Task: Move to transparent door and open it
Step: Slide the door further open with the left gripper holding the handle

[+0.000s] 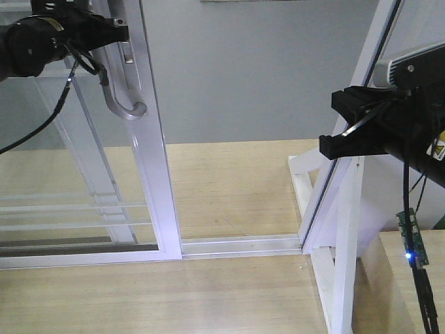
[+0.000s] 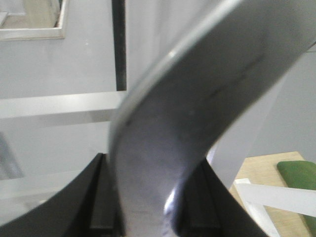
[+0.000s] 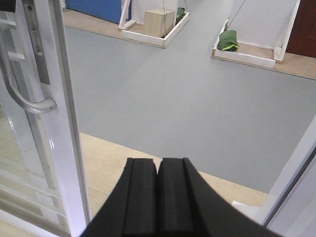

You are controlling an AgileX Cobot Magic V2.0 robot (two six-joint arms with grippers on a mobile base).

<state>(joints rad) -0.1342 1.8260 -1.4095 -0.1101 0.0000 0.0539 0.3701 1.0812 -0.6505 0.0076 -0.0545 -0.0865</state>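
Left gripper (image 1: 110, 33): jaws narrow, clamped across the pull handle (image 1: 126, 104) above its curved lower end. In the wrist view the silver bar fills the gap between both black fingers (image 2: 94, 197). Judged reason: a grip across the bar gives purchase for dragging the panel sideways. The handle sits on the stile of the transparent door (image 1: 158, 181). Right of the handle, an open gap over the floor track (image 1: 236, 245) separates the stile from the slanted white frame (image 1: 332, 188), so the door is judged partly open. Right gripper (image 3: 158, 164): well right of the handle, pads pressed together, holding nothing, probably kept clear of the sliding path.
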